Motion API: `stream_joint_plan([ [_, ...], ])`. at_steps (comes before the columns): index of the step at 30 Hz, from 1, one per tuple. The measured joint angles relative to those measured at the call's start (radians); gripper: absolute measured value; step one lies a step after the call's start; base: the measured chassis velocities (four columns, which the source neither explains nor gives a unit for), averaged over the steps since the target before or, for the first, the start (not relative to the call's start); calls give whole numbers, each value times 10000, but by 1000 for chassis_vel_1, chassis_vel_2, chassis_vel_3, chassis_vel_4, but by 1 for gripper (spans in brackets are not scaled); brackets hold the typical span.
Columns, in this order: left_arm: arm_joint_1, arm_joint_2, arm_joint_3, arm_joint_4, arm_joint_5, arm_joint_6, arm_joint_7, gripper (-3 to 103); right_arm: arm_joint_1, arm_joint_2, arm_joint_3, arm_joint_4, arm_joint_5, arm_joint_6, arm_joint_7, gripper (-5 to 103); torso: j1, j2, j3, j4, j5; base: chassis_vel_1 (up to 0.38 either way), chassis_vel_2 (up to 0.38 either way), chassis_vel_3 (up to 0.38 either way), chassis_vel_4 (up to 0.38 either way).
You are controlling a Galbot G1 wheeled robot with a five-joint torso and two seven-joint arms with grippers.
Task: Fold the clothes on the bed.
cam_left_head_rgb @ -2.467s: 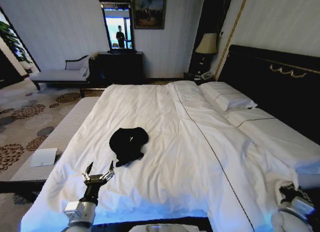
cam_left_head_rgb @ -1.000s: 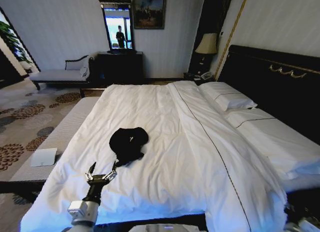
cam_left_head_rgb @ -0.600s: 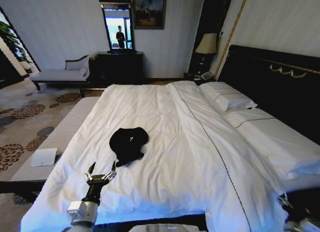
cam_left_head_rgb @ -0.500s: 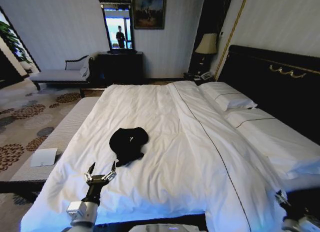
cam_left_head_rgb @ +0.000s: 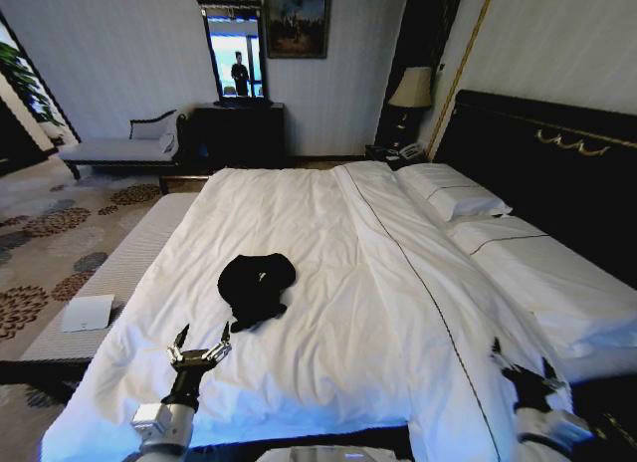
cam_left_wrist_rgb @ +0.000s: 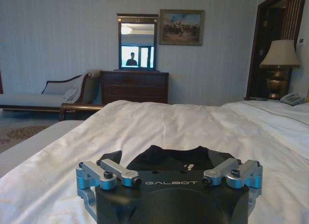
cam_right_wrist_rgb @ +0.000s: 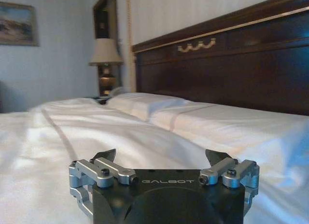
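The clothes (cam_left_head_rgb: 256, 287) are a crumpled black T-shirt lying on the white duvet of the bed (cam_left_head_rgb: 378, 283), left of the middle seam. My left gripper (cam_left_head_rgb: 202, 343) hovers open just above the duvet, a short way in front of the clothes. In the left wrist view the clothes (cam_left_wrist_rgb: 166, 157) show as a dark heap right beyond the spread tips of the left gripper (cam_left_wrist_rgb: 166, 159). My right gripper (cam_left_head_rgb: 523, 360) is open at the bed's near right corner, far from the clothes. The right wrist view has the right gripper (cam_right_wrist_rgb: 161, 156) above bare white bedding.
White pillows (cam_left_head_rgb: 453, 196) lie against the dark headboard (cam_left_head_rgb: 557, 163). A pale bench (cam_left_head_rgb: 114, 273) with a white card (cam_left_head_rgb: 88, 313) runs along the bed's left side. A dresser with mirror (cam_left_head_rgb: 237, 128), a chaise (cam_left_head_rgb: 124, 148) and a lamp (cam_left_head_rgb: 413, 89) stand behind.
My right arm moved inward at the bed's near right corner, and its gripper opened. The left gripper and the clothes have stayed put.
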Motion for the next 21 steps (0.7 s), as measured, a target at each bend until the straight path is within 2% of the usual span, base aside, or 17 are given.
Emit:
stream_joint_plan([
  [3, 38, 0, -36, 40, -38, -49, 1, 100, -216, 216, -538, 612, -377, -137, 35, 100, 0, 0, 0, 0, 0, 0, 0, 0, 0],
  [14, -87, 6, 13, 120, -46, -11, 0, 100, -321, 617, -1258, 798, -1770, -91, 61, 100, 0, 0, 0, 0, 1, 0, 0, 0, 0],
  [21, -97, 10, 9, 202, -52, -12, -1, 100, -387, 599, -1189, 718, -1787, -42, 81, 100, 0, 0, 0, -1, 2, 0, 0, 0, 0],
])
